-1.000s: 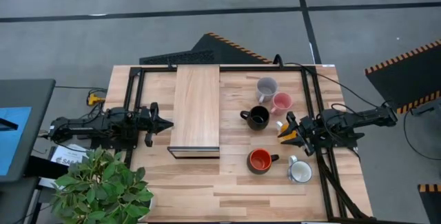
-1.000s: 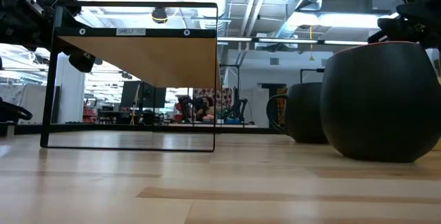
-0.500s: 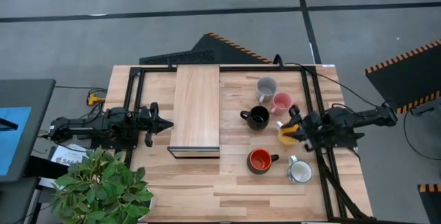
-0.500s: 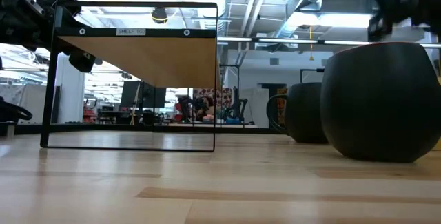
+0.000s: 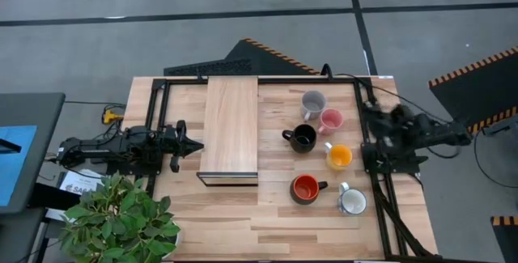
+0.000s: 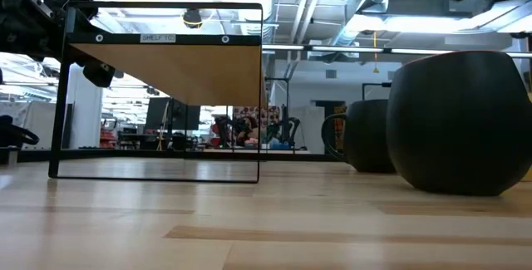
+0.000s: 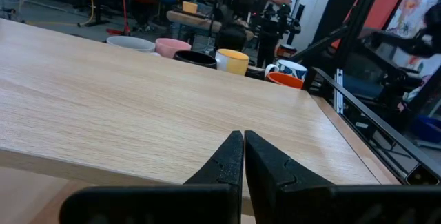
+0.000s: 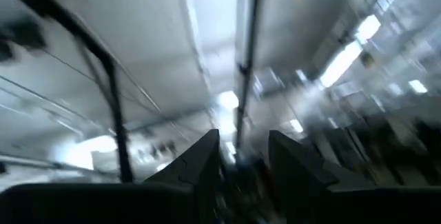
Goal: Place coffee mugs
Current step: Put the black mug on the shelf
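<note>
Six mugs sit on the right half of the bench [image 5: 267, 222], all upright, none on the shelf [image 5: 230, 127]. Pale grey mug [image 5: 313, 101] is farthest back, pink mug [image 5: 331, 120] just beside it, black mug [image 5: 302, 137] close in front of both. Orange-yellow mug [image 5: 339, 156] stands alone just right of the black one. Red-orange mug [image 5: 305, 188] and white mug [image 5: 352, 202] are nearest the front edge, side by side.

Right tool [image 8: 242, 156]: fingers spread with a clear gap, nothing between them. The arm is at the bench's right edge, apart from the orange-yellow mug, and its wrist view points up at the ceiling. It is blurred from above, so exact tool position is hard to call.

Left tool [image 7: 243, 156]: fingers pressed together, holding nothing, parked at the left end of the shelf and level with its wooden top.
</note>
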Robot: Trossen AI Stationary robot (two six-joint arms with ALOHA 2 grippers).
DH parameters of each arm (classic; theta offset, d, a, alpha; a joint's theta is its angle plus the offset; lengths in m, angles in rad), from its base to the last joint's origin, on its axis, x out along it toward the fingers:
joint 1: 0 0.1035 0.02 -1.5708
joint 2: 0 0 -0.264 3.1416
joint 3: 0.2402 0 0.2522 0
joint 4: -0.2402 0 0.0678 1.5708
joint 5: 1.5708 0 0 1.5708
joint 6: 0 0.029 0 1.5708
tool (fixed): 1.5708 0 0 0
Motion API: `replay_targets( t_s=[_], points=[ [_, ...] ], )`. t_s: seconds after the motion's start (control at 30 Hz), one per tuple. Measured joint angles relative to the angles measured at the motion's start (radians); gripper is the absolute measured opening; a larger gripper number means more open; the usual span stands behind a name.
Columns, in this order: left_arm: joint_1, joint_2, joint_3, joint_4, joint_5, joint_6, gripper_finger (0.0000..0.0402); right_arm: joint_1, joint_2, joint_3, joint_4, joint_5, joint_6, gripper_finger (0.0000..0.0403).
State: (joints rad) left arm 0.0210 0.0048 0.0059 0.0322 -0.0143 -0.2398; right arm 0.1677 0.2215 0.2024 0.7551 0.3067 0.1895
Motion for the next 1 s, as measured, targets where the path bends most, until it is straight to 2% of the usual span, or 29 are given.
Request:
replay_targets(
  t_s=[0.1,0.23,0.3,0.37,0.5,0.63,0.8,0.87,1.0],
  points=[
    [0.000,0.000,0.000,0.000,0.000,0.000,0.0000,0.000,0.166,0.108,-0.148,0.137,0.068,0.0152],
    [0.000,0.000,0.000,0.000,0.000,0.000,0.0000,-0.003,0.353,0.217,-0.203,0.296,0.075,0.0152],
    [0.000,0.000,0.000,0.000,0.000,0.000,0.0000,-0.020,0.418,0.276,-0.294,0.314,0.092,0.0152],
    [0.000,0.000,0.000,0.000,0.000,0.000,0.0000,-0.045,0.466,0.359,-0.500,0.268,0.143,0.0152],
    [0.000,0.000,0.000,0.000,0.000,0.000,0.0000,-0.105,0.571,0.551,-1.037,0.135,0.281,0.0152],
    [0.000,0.000,0.000,0.000,0.000,0.000,0.0000,-0.170,0.707,0.662,-1.388,0.003,0.348,0.0160],
    [0.000,0.000,0.000,0.000,0.000,0.000,0.0000,-0.243,0.861,0.678,-1.450,-0.261,0.354,0.0183],
    [0.000,0.000,0.000,0.000,0.000,0.000,0.0000,-0.252,0.919,0.678,-1.434,-0.305,0.319,0.0195],
    [0.000,0.000,0.000,0.000,0.000,0.000,0.0000,-0.267,1.008,0.678,-1.403,-0.313,0.258,0.0218]
  ],
)
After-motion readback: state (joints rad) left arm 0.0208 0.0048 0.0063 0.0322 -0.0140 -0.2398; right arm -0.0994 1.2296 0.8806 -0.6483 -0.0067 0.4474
